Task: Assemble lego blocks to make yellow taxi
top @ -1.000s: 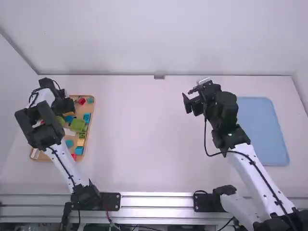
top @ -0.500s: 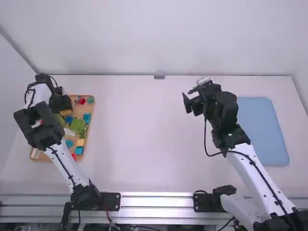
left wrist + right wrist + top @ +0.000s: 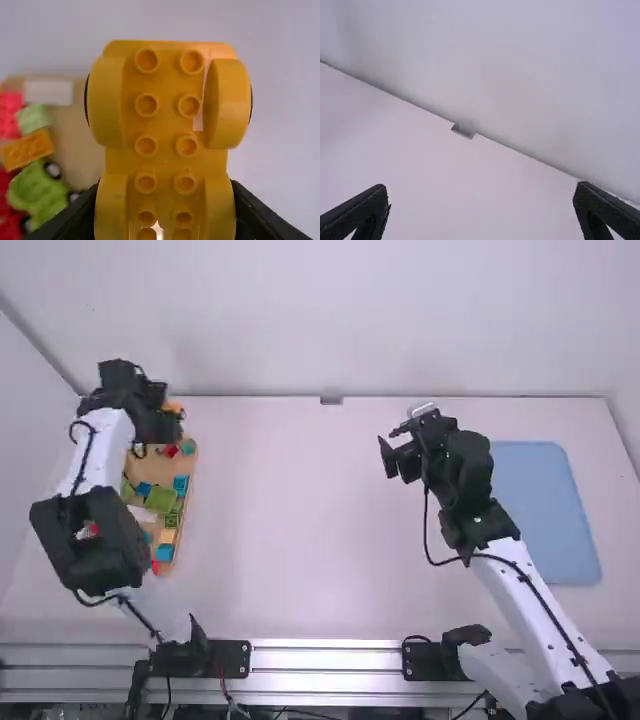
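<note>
Since the earlier frame, the left gripper (image 3: 166, 424) has moved toward the far end of the wooden tray (image 3: 170, 463), its fingers now closed on the yellow wheeled base (image 3: 167, 122) (studs facing its camera). Loose blocks, among them a green one (image 3: 161, 500), lie in that tray. The right gripper (image 3: 392, 452) has kept its place over the surface (image 3: 300, 540), fingers wide apart, empty.

Tray (image 3: 190, 466) left on table (image 3: 330, 530), blocks (image 3: 161, 500) in it; mat (image 3: 545, 510) right; wall (image 3: 330, 320) behind.
</note>
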Controlling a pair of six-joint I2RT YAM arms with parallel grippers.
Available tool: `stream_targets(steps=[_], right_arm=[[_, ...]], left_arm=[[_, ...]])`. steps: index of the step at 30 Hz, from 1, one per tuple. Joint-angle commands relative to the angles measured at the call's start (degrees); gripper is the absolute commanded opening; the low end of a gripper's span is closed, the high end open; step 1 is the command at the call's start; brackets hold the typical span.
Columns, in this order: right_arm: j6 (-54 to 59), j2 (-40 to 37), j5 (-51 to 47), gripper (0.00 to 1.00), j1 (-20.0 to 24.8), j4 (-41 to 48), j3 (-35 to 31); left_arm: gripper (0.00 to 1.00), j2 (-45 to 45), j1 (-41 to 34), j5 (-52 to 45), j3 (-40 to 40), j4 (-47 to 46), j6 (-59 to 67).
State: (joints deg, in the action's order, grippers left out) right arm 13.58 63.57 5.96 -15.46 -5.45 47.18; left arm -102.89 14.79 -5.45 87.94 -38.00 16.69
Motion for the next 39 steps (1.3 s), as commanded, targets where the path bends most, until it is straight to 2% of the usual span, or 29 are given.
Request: stream_targets(steps=[1, 4, 7, 10, 11, 13, 17, 22, 24, 25, 27, 33, 35, 39], right_arm=[[-0.07, 0.20, 0.02, 0.98, 0.22, -0.09, 2.29], [-0.04, 0.20, 0.02, 0.98, 0.70, -0.15, 2.29], [-0.07, 0.17, 0.04, 0.99, 1.09, -0.11, 2.29], [-0.04, 0.20, 0.22, 0.99, 1.57, -0.07, 2.29], [-0.04, 0.20, 0.22, 0.99, 1.57, -0.07, 2.29], [-0.04, 0.20, 0.20, 0.98, 1.57, -0.07, 2.29], [-0.02, 0.20, 0.22, 0.99, 1.60, 0.33, 2.29], [-0.02, 0.20, 0.22, 0.98, 1.60, 1.62, 2.29], [-0.07, 0.20, 0.22, 0.99, 1.60, 1.86, 2.29], [-0.04, 0.20, 0.22, 0.99, 1.62, 1.97, 2.29], [-0.02, 0.20, 0.22, 0.99, 1.62, 2.10, 2.29], [-0.02, 0.20, 0.22, 0.98, 1.62, 2.95, 2.29], [-0.02, 0.20, 0.22, 0.99, 1.60, 2.93, 2.29], [-0.04, 0.20, 0.22, 0.98, 1.62, 2.99, 2.29]], left_arm=[[0.17, 4.22, -5.66, -1.18, -8.15, 1.53, 5.55], [0.10, 7.82, -13.55, -1.20, -14.56, 2.34, 11.08], [0.13, 8.41, -20.31, -2.12, -16.85, -0.44, 15.30], [0.16, 8.07, -30.86, -4.59, -19.04, -5.16, 26.60], [0.16, 8.07, -30.86, -4.59, -19.04, -5.16, 26.60], [0.18, 7.85, -37.94, -3.28, -21.79, -2.47, 32.15], [0.22, 7.85, -45.22, -2.34, -27.08, 5.16, 35.78], [0.18, 7.74, -47.50, -4.72, -33.40, 15.52, 35.30], [0.15, 7.61, -46.95, -6.45, -34.64, 16.81, 35.26], [0.11, 7.26, -46.88, -7.67, -35.12, 17.40, 34.73], [0.10, 6.56, -47.08, -7.72, -35.10, 17.75, 33.22], [0.07, 0.33, -46.66, -5.31, -31.78, 18.21, 31.12], [0.02, -2.82, -46.64, -3.17, -28.39, 14.78, 31.10], [0.02, -6.12, -46.64, -1.11, -24.52, 11.72, 30.67]])
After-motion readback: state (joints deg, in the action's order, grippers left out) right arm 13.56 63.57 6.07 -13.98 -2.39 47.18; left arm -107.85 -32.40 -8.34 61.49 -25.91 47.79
